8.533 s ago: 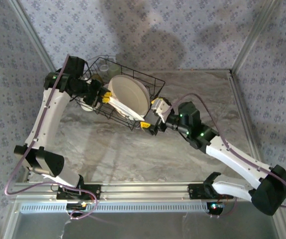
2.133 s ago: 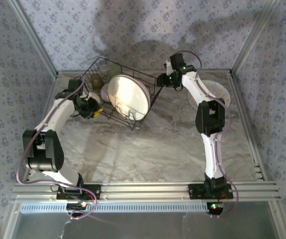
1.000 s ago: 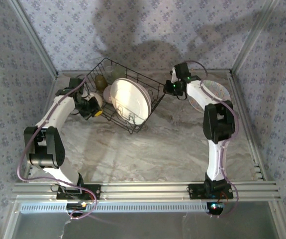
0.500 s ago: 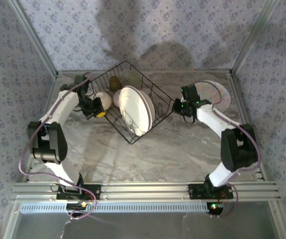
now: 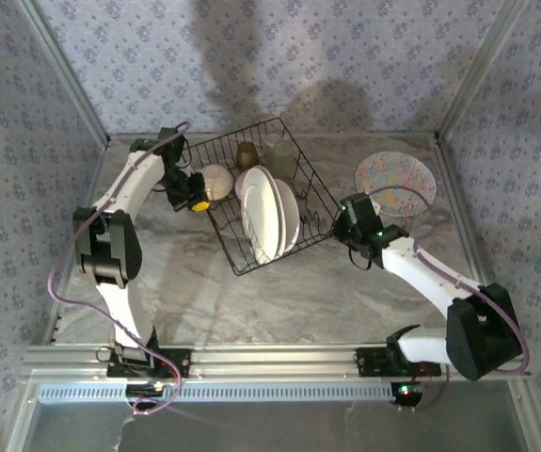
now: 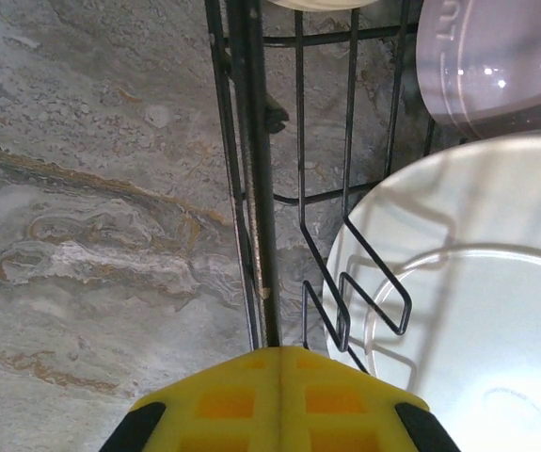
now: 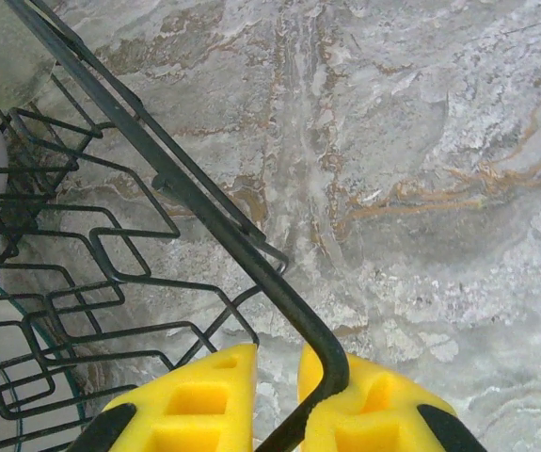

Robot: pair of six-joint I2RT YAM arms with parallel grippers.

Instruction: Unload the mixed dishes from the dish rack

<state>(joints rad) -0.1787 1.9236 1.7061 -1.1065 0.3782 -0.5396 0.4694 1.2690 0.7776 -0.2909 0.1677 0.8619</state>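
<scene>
left fingers (image 6: 279, 395): pressed together with no gap between the yellow pads; they were closed on the rim wire of the rack (image 6: 251, 188), which ran straight out ahead from their seam.
right fingers (image 5: 336, 226): closed on the rack's opposite corner. In the wrist view the bent corner wire was caught between the two yellow pads, with a narrow gap left beside it.
rack: gripped at both sides and stretched between the two sets of fingers, set askew over the bench (image 5: 251, 311). Whether it was resting on the bench or raised off it could not be told.
plates (image 5: 270, 212): stood on edge among the prongs with white backs shown, between the two sets of fingers and nearer the right ones. In the left wrist view a white plate was seen just right of the gripped rim.
bowl (image 5: 216, 181): cream, placed just beside the left fingers, inside the rim.
lilac bowl (image 6: 496, 56): seen ahead and to the right of the left fingers, beyond the white plate.
cup (image 5: 246, 153): olive-brown, stood at the far end of the rack, beyond the left fingers.
pale cup (image 5: 281, 160): set just beside the olive one, beyond the plates.
loose plate (image 5: 395, 184): laid flat on the bench outside the rack, beyond the right fingers and apart from them, with its speckled face up.
</scene>
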